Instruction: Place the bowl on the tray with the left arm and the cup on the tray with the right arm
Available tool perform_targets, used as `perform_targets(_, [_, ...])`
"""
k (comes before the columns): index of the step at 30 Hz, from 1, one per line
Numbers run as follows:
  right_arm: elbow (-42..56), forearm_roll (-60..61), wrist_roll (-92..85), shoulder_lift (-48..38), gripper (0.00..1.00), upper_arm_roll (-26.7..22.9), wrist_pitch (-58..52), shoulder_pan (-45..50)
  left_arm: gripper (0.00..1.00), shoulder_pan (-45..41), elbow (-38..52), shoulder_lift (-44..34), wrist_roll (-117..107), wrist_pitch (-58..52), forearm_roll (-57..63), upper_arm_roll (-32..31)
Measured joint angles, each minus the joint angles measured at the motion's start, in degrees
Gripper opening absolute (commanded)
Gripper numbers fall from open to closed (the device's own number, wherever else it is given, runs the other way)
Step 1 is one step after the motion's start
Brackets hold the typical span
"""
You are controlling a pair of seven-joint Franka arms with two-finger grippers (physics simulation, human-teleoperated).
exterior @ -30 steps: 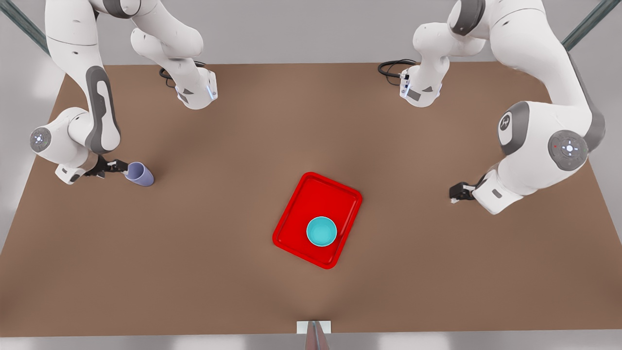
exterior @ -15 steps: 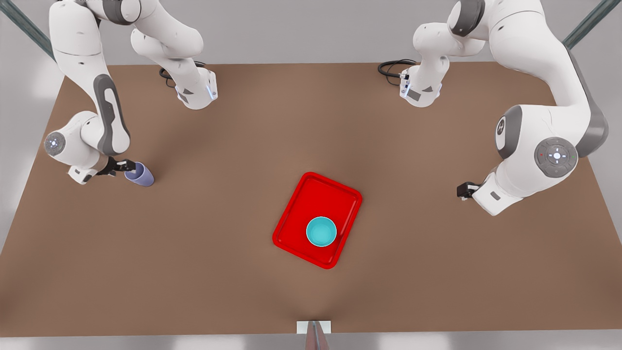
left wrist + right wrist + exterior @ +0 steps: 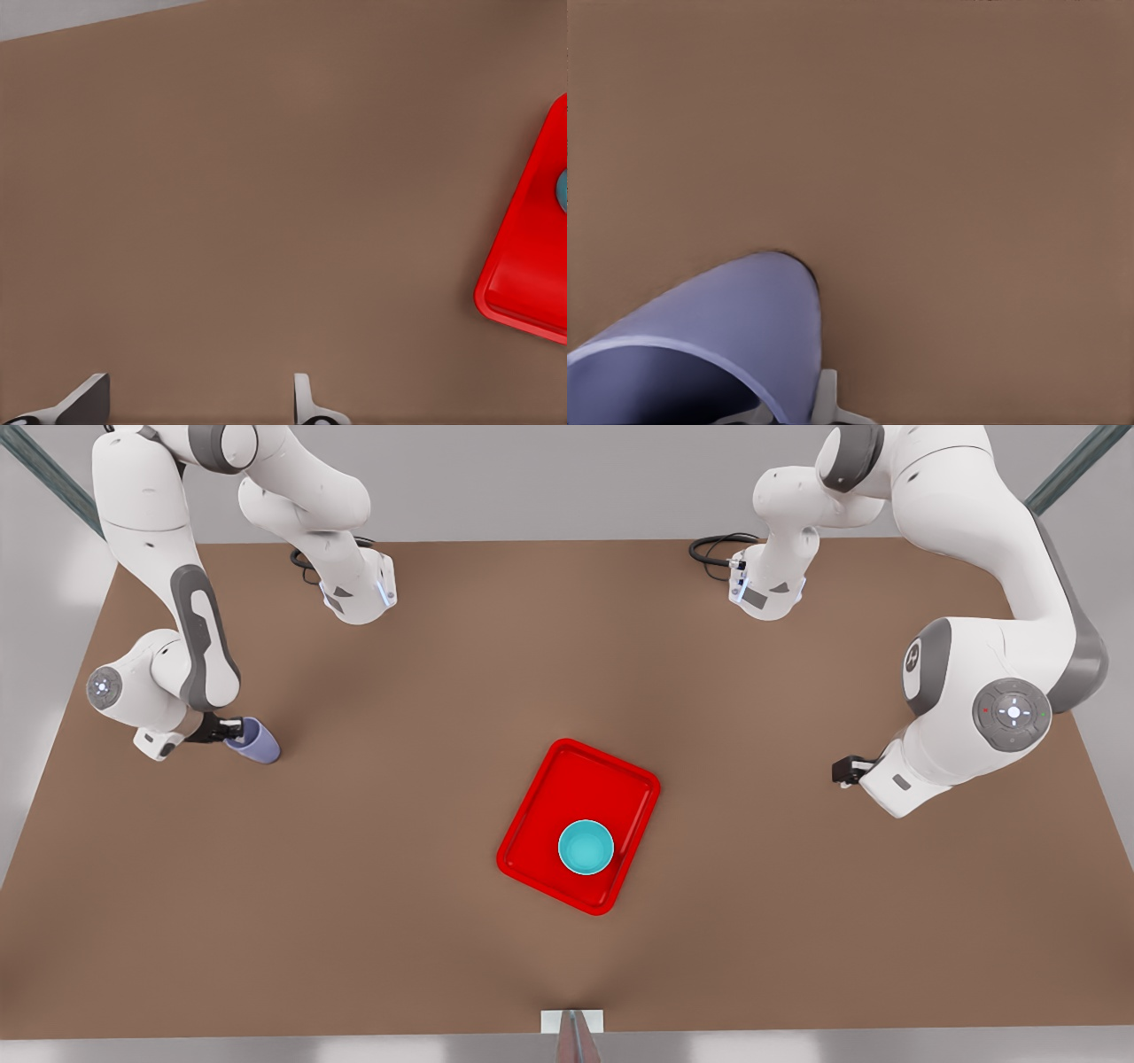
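Right pincer at cup rim on front view's left, one finger outside wall; grip on it not discernible. Cup on bench, well apart from tray. Left pincer spread, empty, over bare bench on front view's right. Bowl sits on tray.
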Motion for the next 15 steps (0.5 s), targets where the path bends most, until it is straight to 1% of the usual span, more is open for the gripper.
perform_targets(7, [0.2, 1.3, -0.3, -0.8, 0.21, 0.0, -0.2, 1.4, 1.00, -0.1, 0.1, -0.3, 0.0, -0.7, -0.2, 0.0])
perform_targets(13, [3.1, 5.4, 0.4, -1.4, 0.21, 0.2, -0.3, 9.9, 1.00, 0.0, 0.1, -0.4, 0.3, -0.7, -1.2, 0.3])
perform_targets(15, [5.7, 5.5, 6.3, -1.5, 0.21, 0.4, -1.9, 14.5, 1.00, 0.1, 0.1, -0.4, 0.3, -0.7, -1.2, 0.4])
